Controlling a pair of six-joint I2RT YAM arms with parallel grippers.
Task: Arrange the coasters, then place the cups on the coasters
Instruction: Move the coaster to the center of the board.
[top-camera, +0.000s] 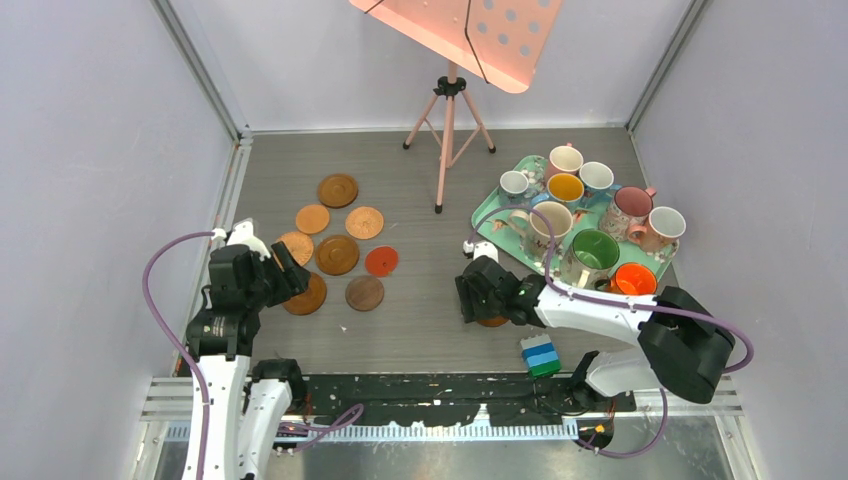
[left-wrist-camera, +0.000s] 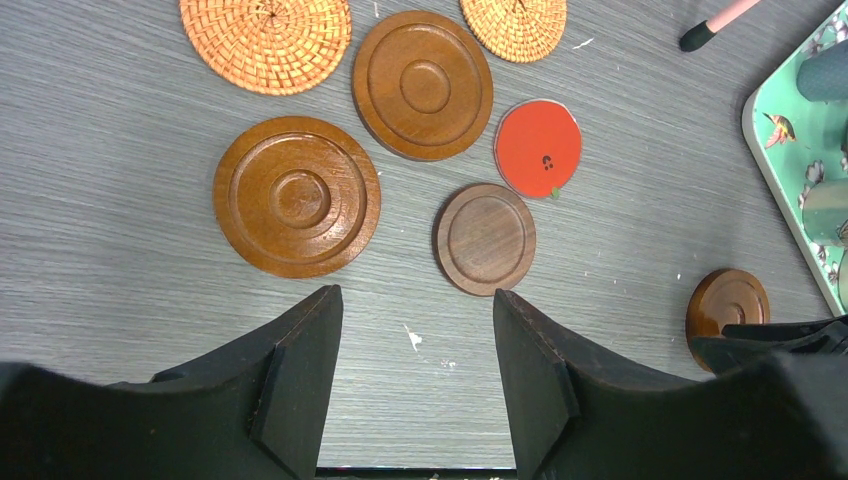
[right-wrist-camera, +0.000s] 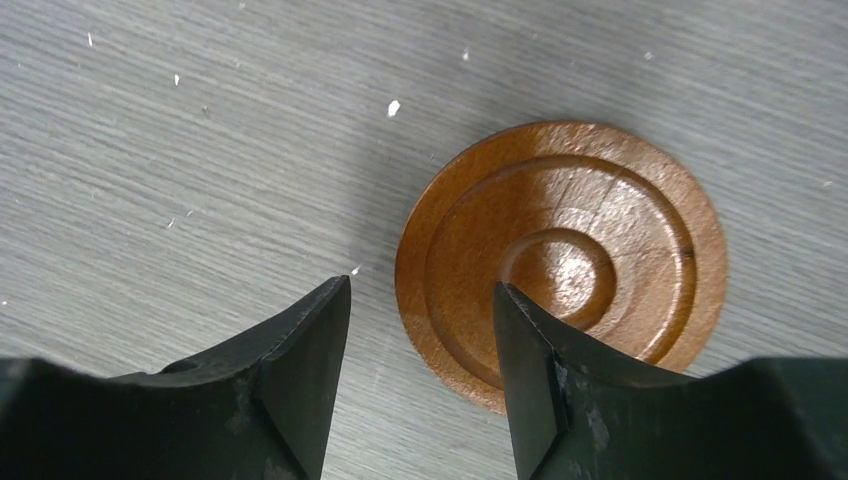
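On the grey streaked tabletop (top-camera: 420, 320), coasters (top-camera: 338, 254), white flecks (left-wrist-camera: 411, 338), perhaps chips, pale walls (top-camera: 90, 150).

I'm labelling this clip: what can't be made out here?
Top view: the right claw covers most of the lone brown coaster.
Left wrist view: woven coasters cut by the top edge; tray by the right edge.
Right wrist view: a finger hides that coaster's near edge.

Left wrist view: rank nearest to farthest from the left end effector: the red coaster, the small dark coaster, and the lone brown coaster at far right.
1. small dark coaster: just ahead, slightly right.
2. red coaster: beyond it, further right.
3. lone brown coaster: far right, off on its own.
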